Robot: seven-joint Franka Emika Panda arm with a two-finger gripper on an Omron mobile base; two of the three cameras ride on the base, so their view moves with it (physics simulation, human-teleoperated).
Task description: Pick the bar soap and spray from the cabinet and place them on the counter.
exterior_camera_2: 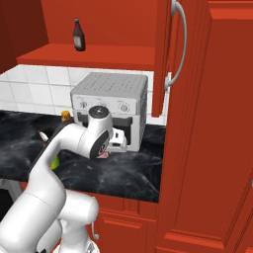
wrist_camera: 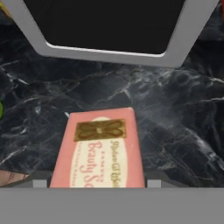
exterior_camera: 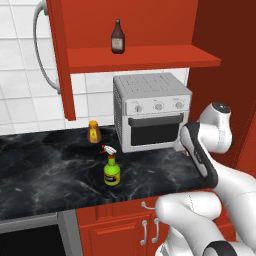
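Note:
The bar soap (wrist_camera: 103, 148), a pink block with a printed label, sits between my fingertips (wrist_camera: 40, 183) in the hand view. My gripper (wrist_camera: 96, 183) is shut on it, just above the black marble counter (wrist_camera: 175, 113) in front of the toaster oven. From the right base view the soap (exterior_camera_2: 104, 155) shows as a pink spot under the hand. The green spray (exterior_camera: 111, 170) stands upright on the counter (exterior_camera: 50, 175), left of my arm. The red cabinet shelf (exterior_camera: 145, 55) is overhead.
A silver toaster oven (exterior_camera: 150, 112) stands at the back of the counter, close in front of my hand. A small orange bottle (exterior_camera: 93, 132) stands behind the spray. A dark brown bottle (exterior_camera: 117, 37) is on the shelf. The open cabinet door (exterior_camera_2: 160, 59) and a tall red panel (exterior_camera_2: 212, 123) are to the right.

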